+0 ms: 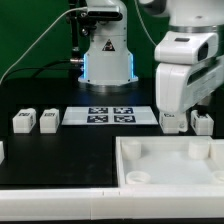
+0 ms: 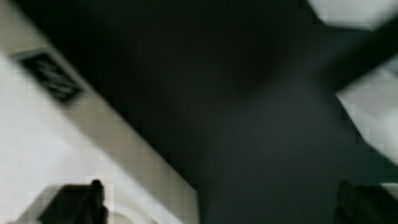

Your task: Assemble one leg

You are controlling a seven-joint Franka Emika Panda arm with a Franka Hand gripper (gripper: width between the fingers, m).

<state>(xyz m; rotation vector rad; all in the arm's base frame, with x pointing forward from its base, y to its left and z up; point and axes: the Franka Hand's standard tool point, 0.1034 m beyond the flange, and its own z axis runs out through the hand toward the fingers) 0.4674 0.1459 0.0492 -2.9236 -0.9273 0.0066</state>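
Observation:
Several legs lie on the black table in the exterior view, two at its left point(image 1: 23, 121) point(image 1: 47, 120) and two at its right point(image 1: 173, 121) point(image 1: 201, 122). Each is a small white block with a tag. My gripper point(image 1: 179, 110) hangs under the white hand, just above the two right legs. Its fingers barely show against the dark table. In the wrist view the gripper point(image 2: 222, 205) is open and empty, with one dark finger point(image 2: 75, 203) and the other far apart at opposite edges. That view is blurred. A white surface with a tag point(image 2: 54, 75) lies beside one finger.
The marker board point(image 1: 110, 115) lies at the table's middle, in front of the robot base point(image 1: 105, 55). The large white tray-like piece point(image 1: 165, 185) with raised rims fills the front right. Another white piece point(image 1: 2, 151) shows at the exterior view's left edge.

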